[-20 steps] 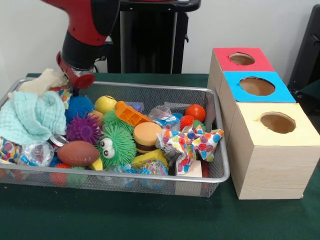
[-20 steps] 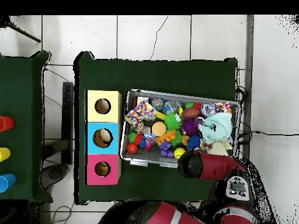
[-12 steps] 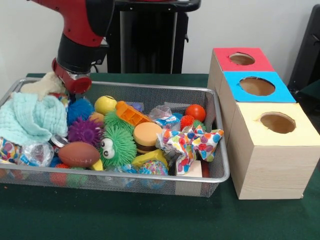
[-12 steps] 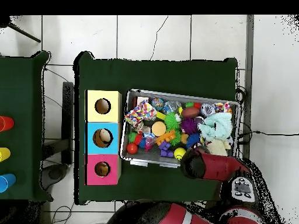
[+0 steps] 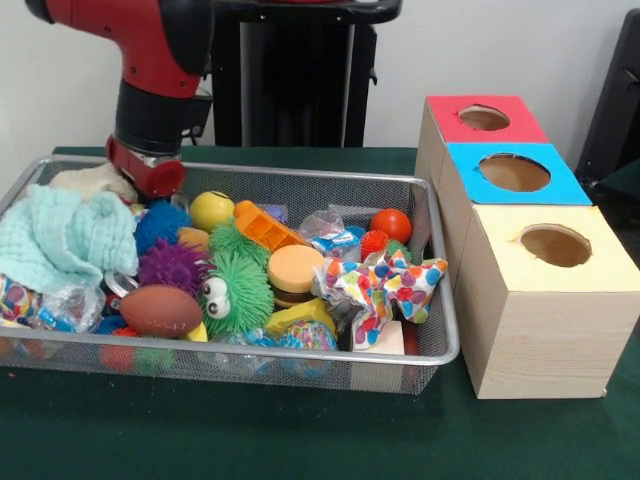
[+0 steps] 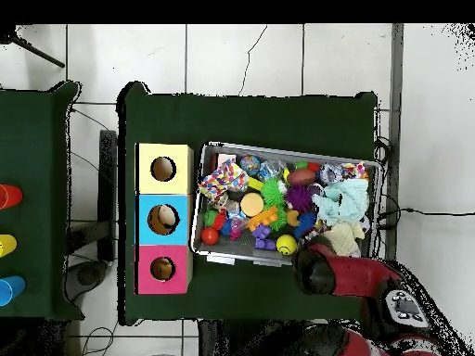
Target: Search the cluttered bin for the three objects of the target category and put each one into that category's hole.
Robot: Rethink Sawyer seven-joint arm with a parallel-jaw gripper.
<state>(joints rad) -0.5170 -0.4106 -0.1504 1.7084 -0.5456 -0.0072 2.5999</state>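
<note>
A wire mesh bin [image 5: 440, 330] holds a jumble of toys. A mint cloth [image 5: 60, 235] and a cream plush [image 5: 95, 180] lie at its left end. Beside them are a blue spiky ball [image 5: 160, 222], a purple spiky ball [image 5: 172, 265], a yellow ball [image 5: 211, 210], a brown football [image 5: 158, 310] and a green fuzzy toy with eyes [image 5: 235, 290]. My gripper [image 5: 147, 180] hangs at the bin's far left rim, just right of the cream plush. Its tip is hidden among the toys below the red wrist. In the overhead view the gripper [image 6: 314, 271] sits at the bin's lower edge.
Right of the bin stand three boxes with round holes: red [image 5: 484, 118], blue [image 5: 514, 172], yellow [image 5: 555, 245]. From above, the blue box's hole [image 6: 163, 219] shows something tan inside. An orange toy [image 5: 262, 228], burger toy [image 5: 294, 272], red ball [image 5: 391, 224] and polka-dot cloth [image 5: 385, 285] fill the bin's right half.
The arm has moved a little lower at the bin's rim and turned slightly. The cream plush, earlier raised above the rim beside the gripper, now lies lower in the bin.
</note>
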